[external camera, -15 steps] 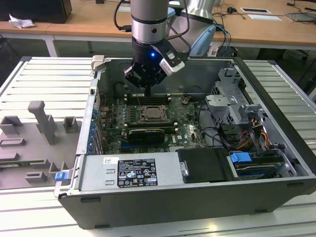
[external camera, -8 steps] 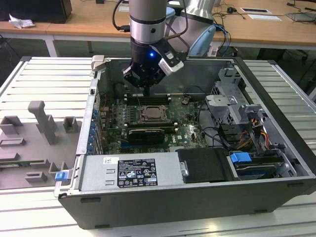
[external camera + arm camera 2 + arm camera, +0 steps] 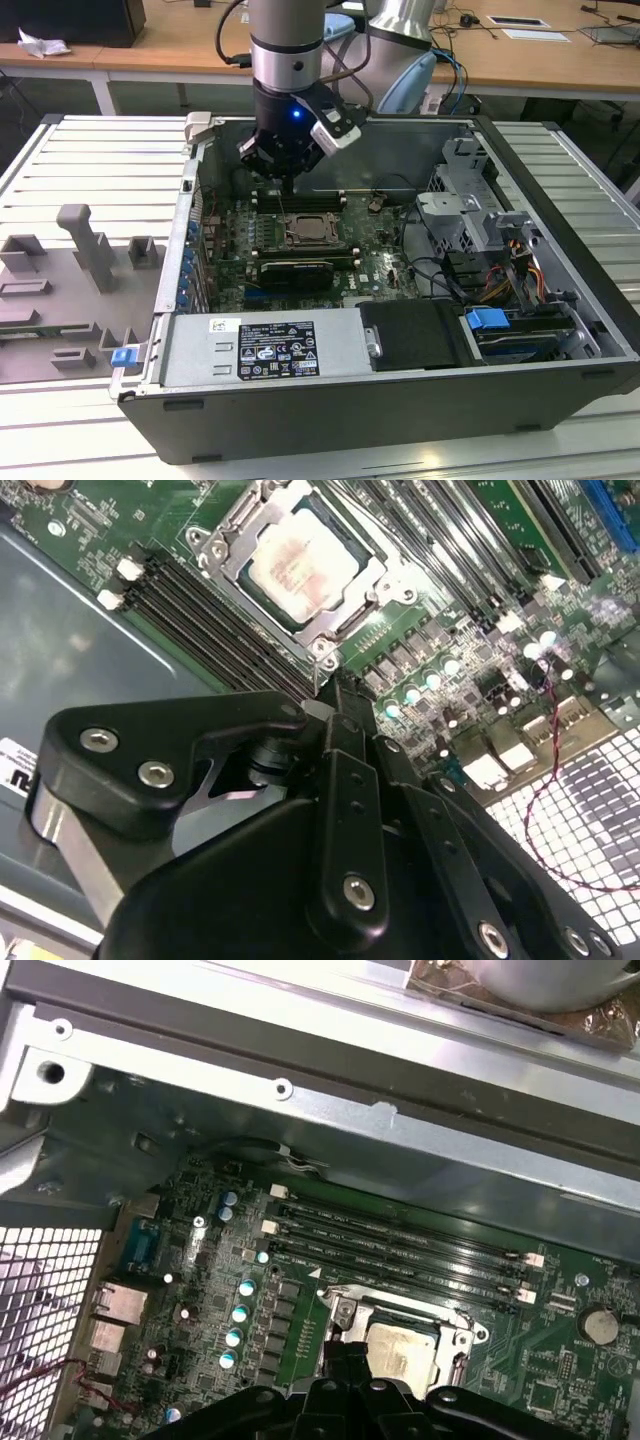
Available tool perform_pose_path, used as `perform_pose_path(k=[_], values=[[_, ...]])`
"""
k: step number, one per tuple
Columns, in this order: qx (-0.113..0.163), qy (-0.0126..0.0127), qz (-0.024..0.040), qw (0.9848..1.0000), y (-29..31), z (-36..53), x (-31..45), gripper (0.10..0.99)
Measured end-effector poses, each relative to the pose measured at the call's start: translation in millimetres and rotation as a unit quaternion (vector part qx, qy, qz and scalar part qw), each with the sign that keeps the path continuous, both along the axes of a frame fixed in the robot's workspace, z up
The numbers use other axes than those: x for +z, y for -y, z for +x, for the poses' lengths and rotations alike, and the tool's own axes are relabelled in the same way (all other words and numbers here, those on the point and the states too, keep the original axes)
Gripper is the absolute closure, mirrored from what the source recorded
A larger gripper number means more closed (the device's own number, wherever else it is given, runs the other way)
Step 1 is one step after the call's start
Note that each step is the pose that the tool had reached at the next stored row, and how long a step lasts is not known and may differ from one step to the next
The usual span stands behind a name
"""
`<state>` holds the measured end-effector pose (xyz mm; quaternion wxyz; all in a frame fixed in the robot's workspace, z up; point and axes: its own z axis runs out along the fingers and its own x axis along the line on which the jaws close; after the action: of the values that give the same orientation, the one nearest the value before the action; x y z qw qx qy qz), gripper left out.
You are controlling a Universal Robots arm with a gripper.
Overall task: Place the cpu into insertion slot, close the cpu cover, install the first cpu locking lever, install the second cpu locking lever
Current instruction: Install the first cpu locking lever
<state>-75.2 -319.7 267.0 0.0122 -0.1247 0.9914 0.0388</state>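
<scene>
The cpu (image 3: pixel 293 566) lies pale and flat in the insertion slot (image 3: pixel 308 232) on the green motherboard. Over it, the silver cpu cover (image 3: pixel 352 597) lies down, its window framing the chip. In the first wrist view the cpu (image 3: pixel 400 1345) and the cover's frame (image 3: pixel 345 1310) show just beyond the fingertips. My gripper (image 3: pixel 337 685) hangs just above the board at one corner of the socket, fingers (image 3: pixel 345 742) pressed together with nothing seen between them. In the exterior view the gripper (image 3: pixel 285 190) is a little behind the socket, towards the case's back wall.
The open computer case (image 3: pixel 330 400) surrounds the board. Black memory slots (image 3: pixel 400 1240) run beside the socket. A black card (image 3: pixel 295 272) stands in front of it. Drive cages and cables (image 3: pixel 490 260) fill the exterior view's right. Grey fixtures (image 3: pixel 85 250) stand on the table at its left.
</scene>
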Motion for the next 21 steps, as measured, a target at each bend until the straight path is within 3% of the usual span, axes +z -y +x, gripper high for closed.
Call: perform_pose_path(k=[3,7,21], values=[[-0.006,0.0,0.0005,1.0,-0.1,-5.2,-0.7,0.98],[-0.006,0.0001,0.0019,1.0,-0.2,-22.4,-1.5,0.98],[-0.012,0.0,0.0037,0.9999,-19.7,-26.8,-5.3,0.98]])
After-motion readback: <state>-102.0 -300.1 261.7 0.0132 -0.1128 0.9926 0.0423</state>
